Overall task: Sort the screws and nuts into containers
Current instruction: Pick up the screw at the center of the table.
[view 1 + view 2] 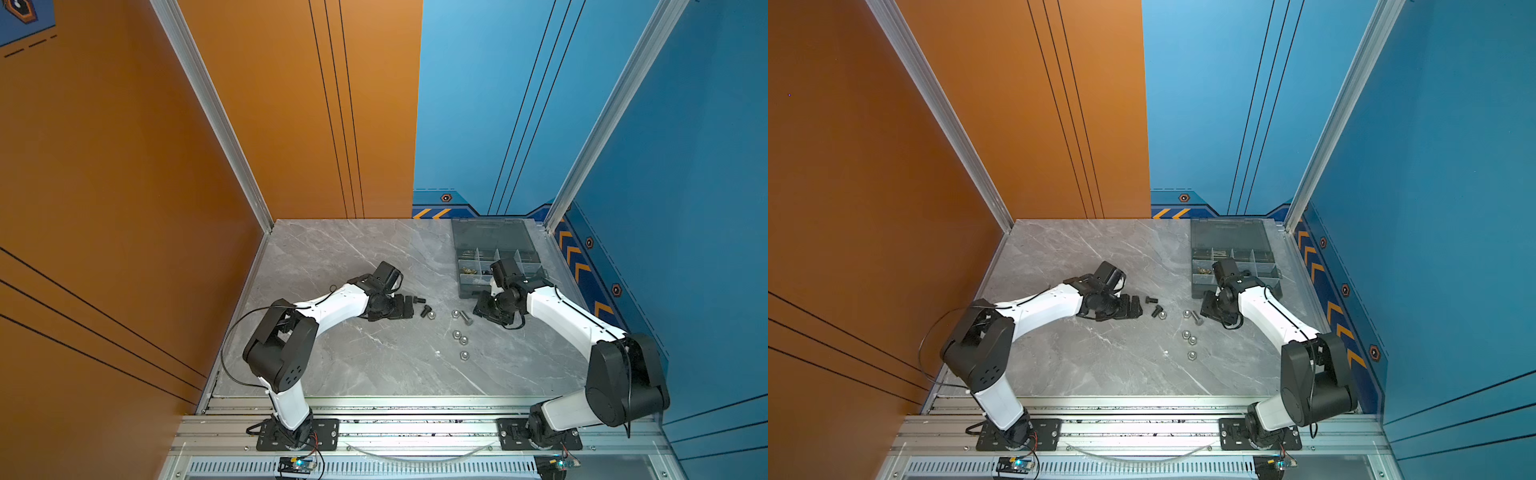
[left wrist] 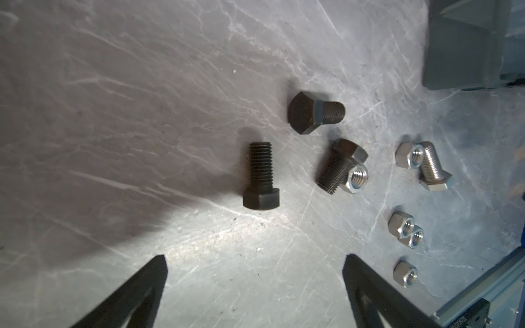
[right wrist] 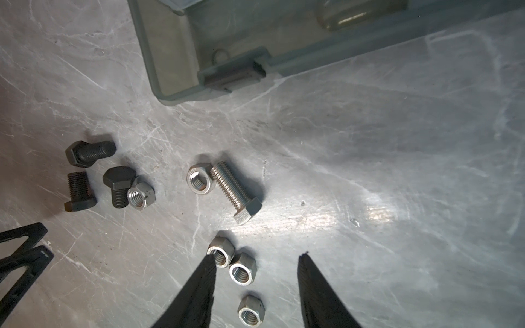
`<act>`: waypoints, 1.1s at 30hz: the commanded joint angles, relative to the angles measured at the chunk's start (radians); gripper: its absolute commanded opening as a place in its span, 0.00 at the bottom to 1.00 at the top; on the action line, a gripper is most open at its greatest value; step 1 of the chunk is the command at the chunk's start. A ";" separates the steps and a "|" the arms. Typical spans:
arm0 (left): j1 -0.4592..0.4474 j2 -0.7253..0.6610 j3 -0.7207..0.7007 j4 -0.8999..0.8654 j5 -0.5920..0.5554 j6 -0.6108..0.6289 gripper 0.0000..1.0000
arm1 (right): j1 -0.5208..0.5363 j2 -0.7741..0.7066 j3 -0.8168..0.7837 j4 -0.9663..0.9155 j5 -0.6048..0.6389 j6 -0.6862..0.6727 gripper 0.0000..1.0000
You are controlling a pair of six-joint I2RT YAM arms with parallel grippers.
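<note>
Where the orange wall (image 1: 124, 166) met the blue wall (image 1: 685, 145), a grey, marble-veined surface (image 1: 365, 365) formed the floor of the booth. Aluminium posts (image 1: 208, 104) rose from its far corners, and a slotted rail (image 1: 415, 428) along the near edge carried both arm bases. Orange chevrons (image 1: 582, 266) ran low along the blue side.

A smoky organizer box (image 1: 465, 291) sat in the far right corner of the surface, with its lid (image 1: 494, 232) laid open flat toward the back wall. Brass-coloured pieces (image 1: 469, 271) showed in one of its compartments (image 1: 478, 278).

The loose hardware lay on the bare surface between the two arms. Three black bolts (image 2: 260, 176) lay just beyond the left end effector (image 2: 255, 267), whose jaws stood wide apart with nothing in them. One of five silver nuts (image 2: 356, 179) leaned against a black bolt, and another touched the threaded tip of the silver bolt (image 3: 235, 193). Two more touched each other, and the last lay alone nearer the rail.

The right end effector (image 3: 257, 257) hung low beside the box's near corner, its jaws roughly half apart and gripping nothing. In the right wrist view one fingertip (image 3: 204, 272) overlapped the edge of a silver nut. Whether it touched the nut could not be told.
</note>
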 commanded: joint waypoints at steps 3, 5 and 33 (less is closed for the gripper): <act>-0.027 0.047 0.059 -0.068 -0.060 0.027 0.92 | 0.002 0.005 -0.012 0.001 0.022 0.004 0.50; -0.037 0.068 0.085 -0.090 -0.082 0.035 0.90 | 0.000 0.003 -0.013 0.002 0.021 0.004 0.50; -0.068 0.205 0.200 -0.127 -0.181 0.056 0.61 | -0.043 -0.003 -0.039 0.019 -0.002 -0.009 0.50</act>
